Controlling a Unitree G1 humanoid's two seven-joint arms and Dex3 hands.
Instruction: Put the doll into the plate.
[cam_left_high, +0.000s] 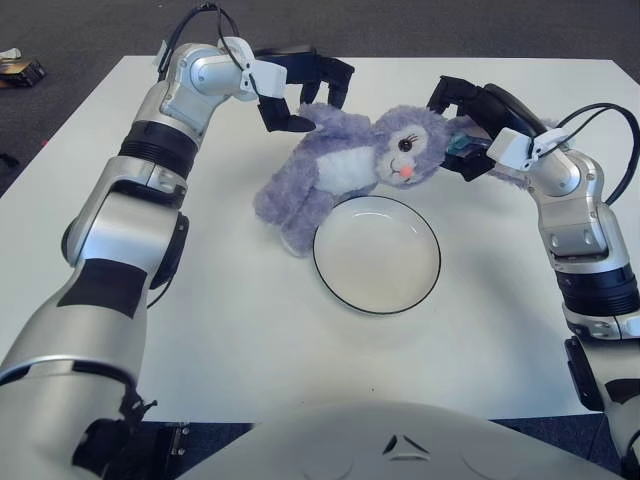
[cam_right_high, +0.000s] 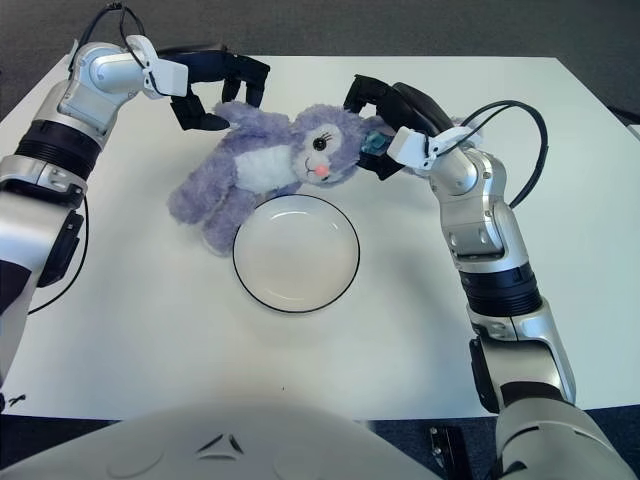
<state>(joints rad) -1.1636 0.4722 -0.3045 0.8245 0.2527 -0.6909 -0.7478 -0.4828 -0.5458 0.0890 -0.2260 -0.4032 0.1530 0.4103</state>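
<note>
Both hands grip the doll (cam_left_high: 345, 165) at the plate's (cam_left_high: 330, 278) eleven o'clock, sharing its floppy weight. The left robot hand (cam_left_high: 300, 90) pinches an arm; the right robot hand (cam_left_high: 470, 125) clasps the ears.

The left robot hand (cam_right_high: 215, 90) grips the purple doll's (cam_right_high: 265, 165) arm, the right robot hand (cam_right_high: 385, 115) clasps its ears; the plate (cam_right_high: 296, 253) lies below both.

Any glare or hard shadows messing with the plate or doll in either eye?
Left eye view: plate shows only a faint sheen, rim crisp; doll casts a soft shadow on the table. Right eye view: same, no blown-out glare.
</note>
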